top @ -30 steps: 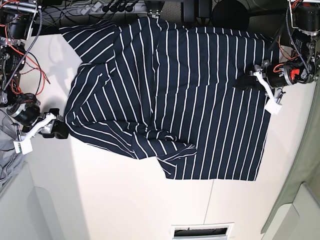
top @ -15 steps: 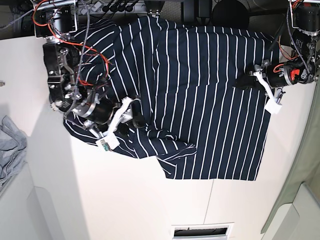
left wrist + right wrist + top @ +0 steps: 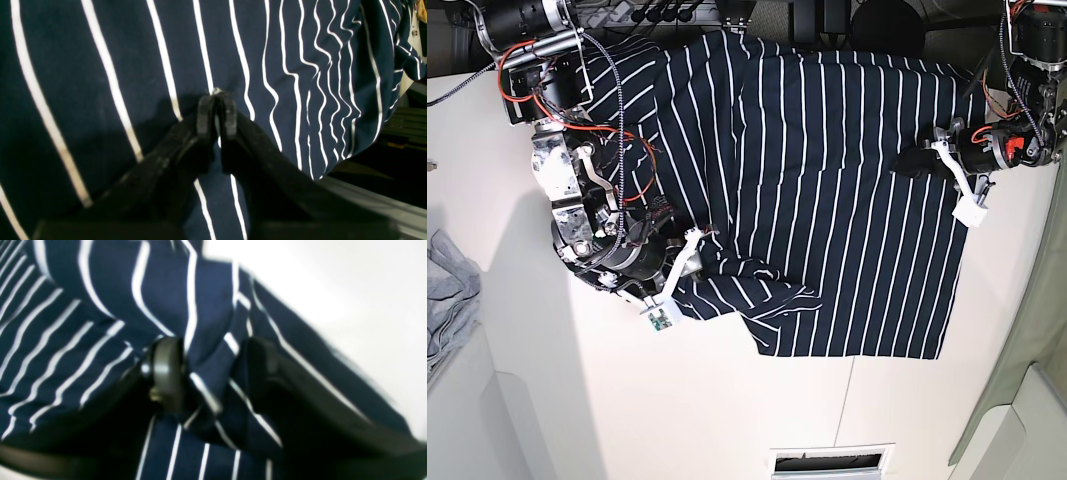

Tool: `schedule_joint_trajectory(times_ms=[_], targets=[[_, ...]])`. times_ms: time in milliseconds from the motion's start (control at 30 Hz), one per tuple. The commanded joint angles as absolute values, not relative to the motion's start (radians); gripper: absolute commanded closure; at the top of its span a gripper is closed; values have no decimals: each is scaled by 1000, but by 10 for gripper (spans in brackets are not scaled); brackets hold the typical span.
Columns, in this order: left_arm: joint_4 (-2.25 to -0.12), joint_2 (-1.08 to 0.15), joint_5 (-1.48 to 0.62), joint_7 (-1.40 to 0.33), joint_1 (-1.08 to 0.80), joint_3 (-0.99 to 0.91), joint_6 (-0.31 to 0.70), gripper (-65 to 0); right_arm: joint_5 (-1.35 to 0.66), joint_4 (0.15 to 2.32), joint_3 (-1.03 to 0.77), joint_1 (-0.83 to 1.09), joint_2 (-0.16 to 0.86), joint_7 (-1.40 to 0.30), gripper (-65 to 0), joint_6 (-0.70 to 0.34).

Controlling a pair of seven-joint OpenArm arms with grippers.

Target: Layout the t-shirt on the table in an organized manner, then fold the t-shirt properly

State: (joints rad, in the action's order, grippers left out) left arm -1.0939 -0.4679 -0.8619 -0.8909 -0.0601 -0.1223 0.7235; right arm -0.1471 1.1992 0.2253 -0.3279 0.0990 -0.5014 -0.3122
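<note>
Spread across the far half of the cream worktop (image 3: 727, 410): the striped shirt (image 3: 827, 180), mostly flat on the base view's right, rumpled and folded over itself on the left, with a loose flap doubled back near the front hem. Top edge hanging past the worktop's far side, by the clutter of cables there.

On the base view's right, left gripper (image 3: 909, 162) down on the shirt's side edge. In the left wrist view, left gripper (image 3: 217, 106) pinched nearly closed, a thin fold of striped cloth caught between its dark fingers (image 3: 204, 115); cloth around it lying smooth, wrinkling farther off toward the edge.

On the base view's left, right gripper (image 3: 695, 262) reaching in over the bunched part, arm and red wires above the sleeve area. In the right wrist view, blurred: right gripper (image 3: 208, 373) partly open, a raised ridge of cloth sitting between the two fingers (image 3: 166, 371); cannot tell whether clamped or merely straddled. Bare worktop (image 3: 333, 283) beyond.

A grey garment (image 3: 445, 300) lying off at the base view's left edge, well apart from the shirt.
</note>
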Motion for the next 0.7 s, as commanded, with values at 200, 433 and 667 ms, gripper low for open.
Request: schedule_joint_trajectory(times_ms=[200, 433, 667], targets=[[-1092, -477, -789, -944, -66, -116, 698, -60, -59, 1137, 220, -418, 113, -428, 0, -310], [-1093, -483, -892, -1034, -47, -116, 698, -60, -33, 1136, 203, -562, 208, -423, 0, -309], [-1093, -482, -917, -1052, -8, -116, 698, -60, -62, 1136, 68, -590, 235, -506, -286, -196]])
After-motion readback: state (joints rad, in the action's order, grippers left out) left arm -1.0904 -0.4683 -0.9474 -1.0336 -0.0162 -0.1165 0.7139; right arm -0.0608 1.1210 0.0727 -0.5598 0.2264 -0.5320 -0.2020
